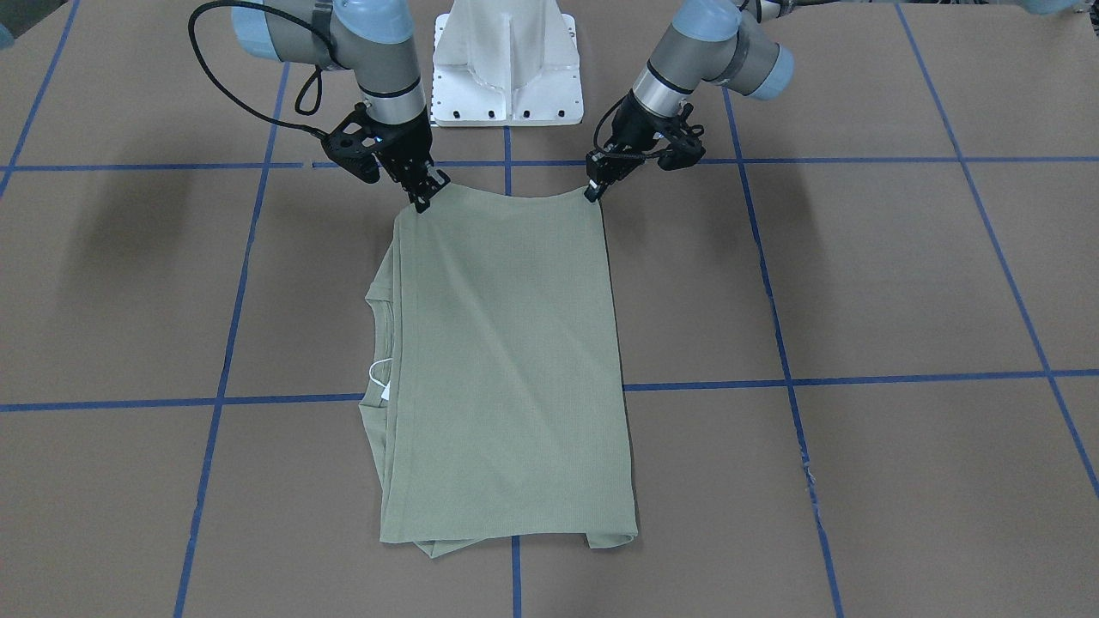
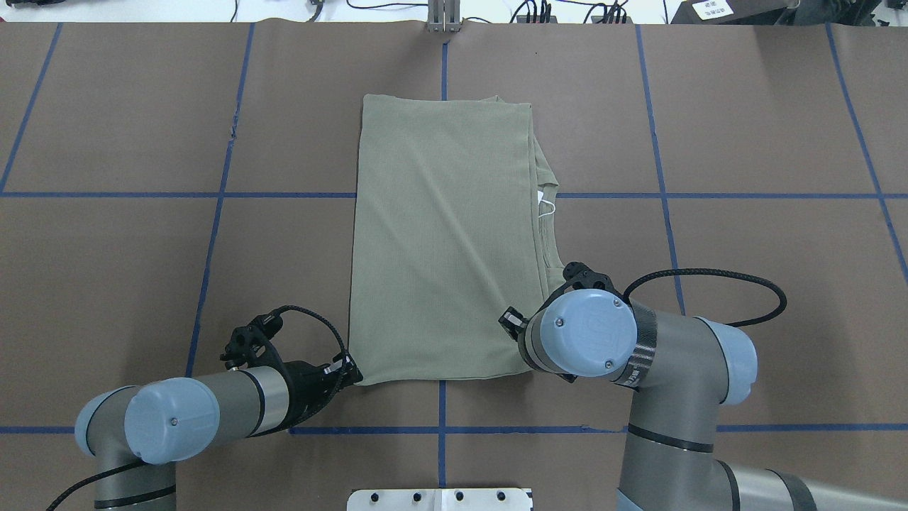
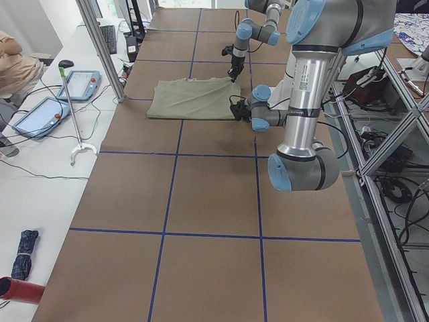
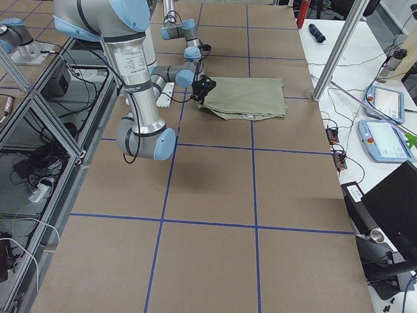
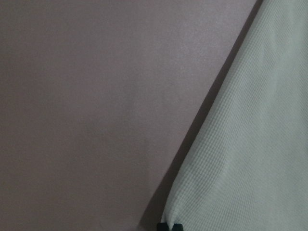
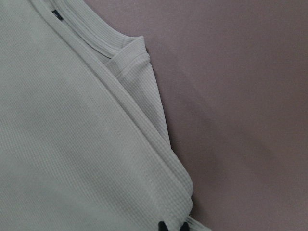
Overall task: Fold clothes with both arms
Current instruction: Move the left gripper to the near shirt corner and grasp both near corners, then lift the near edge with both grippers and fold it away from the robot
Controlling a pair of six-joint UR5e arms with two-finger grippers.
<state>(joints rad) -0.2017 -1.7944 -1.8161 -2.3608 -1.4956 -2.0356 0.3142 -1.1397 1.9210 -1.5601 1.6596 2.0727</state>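
**Overhead exterior view: folded sage-green long-sleeve knit shirt pinched at both near corners**

The shirt lies as a tall rectangle in the middle of the brown paper-covered table with its blue tape grid, one short edge toward the robot. The black two-finger left gripper has its fingers drawn tight on the near corner on the robot's left. Its wrist camera shows the two tips almost together at the cloth's edge. The black two-finger right gripper is clamped the same way on the other near corner, over several stacked layers. Between them the near edge runs in a shallow curve. Along the long side on the robot's right, the ribbed round collar and a white hang tag peek out from under the top layer.
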